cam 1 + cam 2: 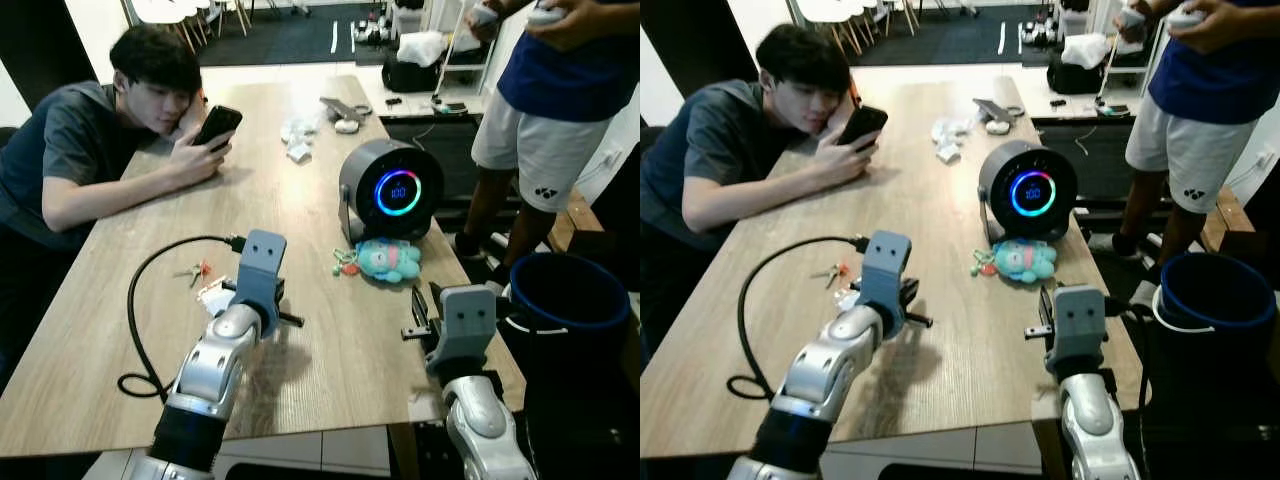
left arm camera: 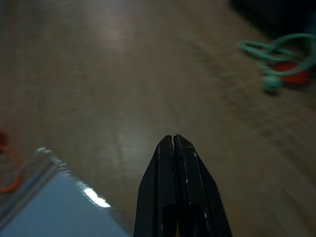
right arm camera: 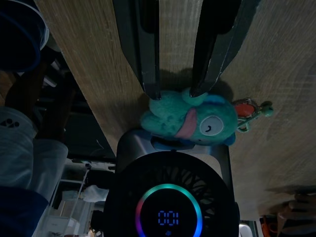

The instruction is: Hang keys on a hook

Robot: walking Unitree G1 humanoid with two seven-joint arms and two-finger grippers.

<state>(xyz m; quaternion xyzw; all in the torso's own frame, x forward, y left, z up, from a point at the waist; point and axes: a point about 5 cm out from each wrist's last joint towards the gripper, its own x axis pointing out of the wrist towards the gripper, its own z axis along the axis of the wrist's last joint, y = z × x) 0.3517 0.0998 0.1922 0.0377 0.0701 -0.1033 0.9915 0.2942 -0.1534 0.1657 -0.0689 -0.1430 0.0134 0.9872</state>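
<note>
With the right tool (image 3: 175, 91) open in front of the teal plush keychain (image 1: 390, 259) at centre frame and the left tool (image 2: 174, 143) closed, a grab could catch soft plush and slip off the tabletop (image 1: 330, 390).

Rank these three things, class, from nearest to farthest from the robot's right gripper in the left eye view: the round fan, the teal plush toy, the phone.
From the right gripper:
1. Teal plush toy, just ahead on the table.
2. Round fan, directly behind the toy.
3. Phone, far across to the left, in a person's hand.

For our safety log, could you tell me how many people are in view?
2: one person seated at the table's left side holding a phone; another person standing by its right side.
</note>
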